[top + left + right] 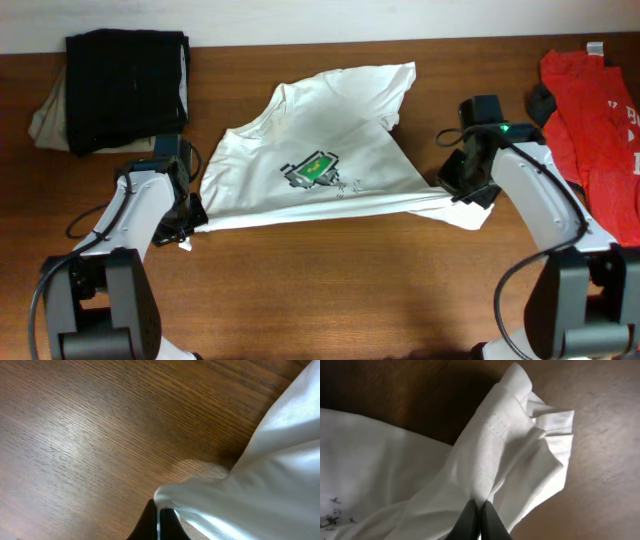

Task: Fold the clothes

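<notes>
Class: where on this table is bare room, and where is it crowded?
Bare: the front of the table below the white T-shirt; a gap between black garment and shirt. Crowded: the hem's ends, gripped by left tool and right tool; beside the red shirt.

The T-shirt [300, 140] is soft matt cloth, the table [330, 285] smooth glossy wood.

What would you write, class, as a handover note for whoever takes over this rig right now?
Left gripper: shut on the near left edge of the white T-shirt.
Right gripper: shut on its near right edge, where the fabric is bunched.
Shirt: rumpled on the table, print up, near edge stretched between the grippers.
Done: both ends gripped.
Left: every fold.
</notes>
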Robot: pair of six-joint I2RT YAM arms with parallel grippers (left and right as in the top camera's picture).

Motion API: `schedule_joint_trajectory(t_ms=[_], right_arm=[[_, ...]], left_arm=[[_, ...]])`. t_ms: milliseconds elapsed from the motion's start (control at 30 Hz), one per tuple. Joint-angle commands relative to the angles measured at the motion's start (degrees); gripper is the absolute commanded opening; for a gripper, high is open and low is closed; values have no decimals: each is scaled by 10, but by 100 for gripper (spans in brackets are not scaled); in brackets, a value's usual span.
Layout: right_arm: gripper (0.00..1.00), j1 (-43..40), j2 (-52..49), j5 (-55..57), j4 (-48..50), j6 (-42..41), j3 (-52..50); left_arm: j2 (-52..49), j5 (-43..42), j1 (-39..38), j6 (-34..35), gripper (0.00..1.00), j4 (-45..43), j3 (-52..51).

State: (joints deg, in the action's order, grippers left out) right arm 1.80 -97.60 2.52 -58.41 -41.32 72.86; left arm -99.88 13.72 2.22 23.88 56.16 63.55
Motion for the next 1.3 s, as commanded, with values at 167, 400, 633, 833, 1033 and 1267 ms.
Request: schedule_joint_trajectory(t_ms=[167,400,633,833,1033,1267], right_arm=[[5,-14,177,26,-29,26,6],[92,-14,164,23,-21,45,0],[92,-14,37,-100,8,93,-1],[70,-2,-47,-116,8,127,-22],[62,57,-59,-124,-2,156,-68],[48,64,-59,-87,9,154,-101]], left_arm=[[12,26,3,12,1,81,61],[83,22,3,36,1,58,88],[83,21,3,36,1,60,87],[83,21,3,36,1,60,87],[83,19,3,37,1,59,87],[83,8,3,37,1,58,87]])
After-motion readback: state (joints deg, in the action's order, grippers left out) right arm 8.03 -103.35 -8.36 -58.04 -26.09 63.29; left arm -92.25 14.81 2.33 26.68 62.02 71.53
